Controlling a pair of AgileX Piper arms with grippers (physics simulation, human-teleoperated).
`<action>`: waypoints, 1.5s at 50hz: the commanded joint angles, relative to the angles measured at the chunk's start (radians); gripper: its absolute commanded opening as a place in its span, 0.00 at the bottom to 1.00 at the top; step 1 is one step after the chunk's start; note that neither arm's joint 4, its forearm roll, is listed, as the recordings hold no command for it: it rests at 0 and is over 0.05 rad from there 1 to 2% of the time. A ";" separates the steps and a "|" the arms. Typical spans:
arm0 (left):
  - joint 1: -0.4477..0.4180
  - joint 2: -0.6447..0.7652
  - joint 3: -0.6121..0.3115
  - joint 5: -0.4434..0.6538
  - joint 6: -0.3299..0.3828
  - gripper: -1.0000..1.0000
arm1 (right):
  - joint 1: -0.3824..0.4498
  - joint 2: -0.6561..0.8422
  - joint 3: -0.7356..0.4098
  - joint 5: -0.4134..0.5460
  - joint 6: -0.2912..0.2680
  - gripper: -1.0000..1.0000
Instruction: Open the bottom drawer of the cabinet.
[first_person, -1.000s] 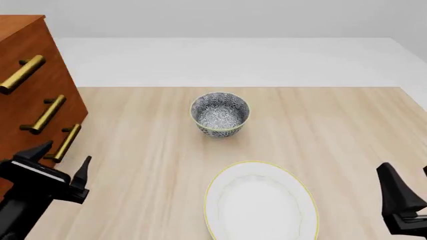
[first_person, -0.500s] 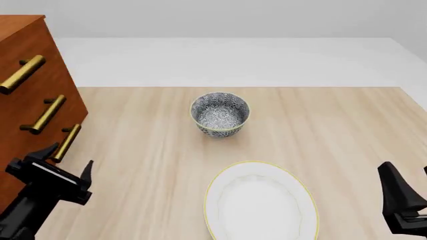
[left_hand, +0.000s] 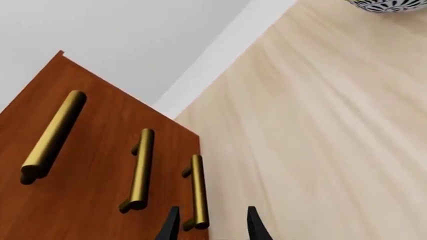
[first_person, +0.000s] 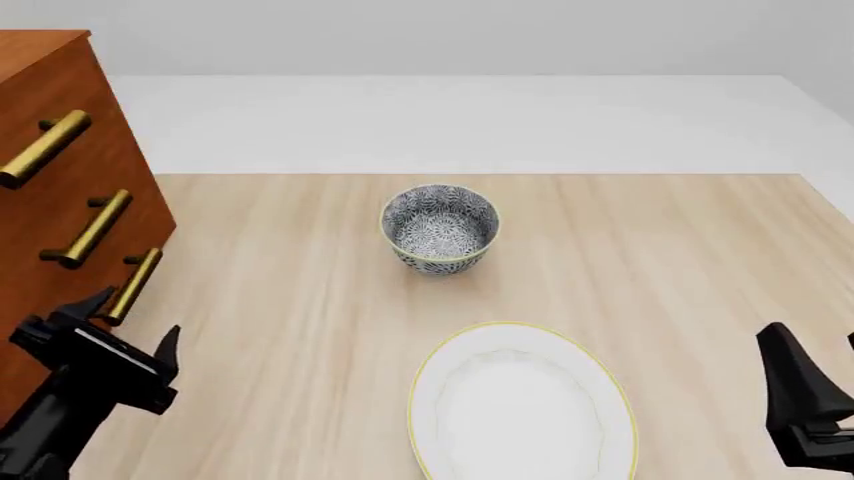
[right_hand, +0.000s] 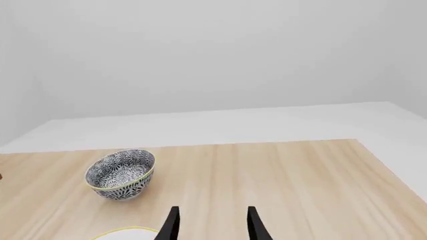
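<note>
At lower left of the front view, left gripper (first_person: 124, 322): black, angular, fingers spread apart, nothing between them, one pointed tip just beside the lower end of the brass bar handle (first_person: 134, 284) of the bottom drawer (first_person: 54, 325). Cannot tell from this view whether tip and handle touch. Seen again in the left wrist view as two dark tapered fingertips (left_hand: 171, 226) at the lower edge, straddling the near end of that same handle (left_hand: 198, 191), a smooth round gold rod on short posts.

Along the left edge of the front view, the cabinet (first_person: 54, 150): tall, flat-faced, reddish-brown wood with a faint sheen, three drawers stacked, each with a similar cylindrical brass bar. Bottom drawer lowest of the three, flush with the front, shut.

At lower right corner of the front view, right gripper (first_person: 814, 385): black wedge-shaped fingers, spread, holding nothing, well apart from the cabinet.

Below everything, table (first_person: 667, 260): pale wood with long straight grain. Near the centre, a round bowl (first_person: 439, 226), dense dark-and-white floral pattern, thin yellowish rim. Lower centre, an oval white plate (first_person: 521, 405), glossy, gold-edged, cut off by the frame's bottom.
</note>
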 joint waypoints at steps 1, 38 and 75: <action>0.009 0.016 0.000 -0.002 0.042 1.00 | -0.001 0.000 0.000 -0.001 0.006 1.00; 0.032 0.113 -0.063 -0.002 0.148 1.00 | -0.003 0.000 0.000 -0.003 0.013 1.00; 0.096 0.329 -0.230 -0.002 0.253 1.00 | -0.003 0.006 0.000 -0.004 0.018 1.00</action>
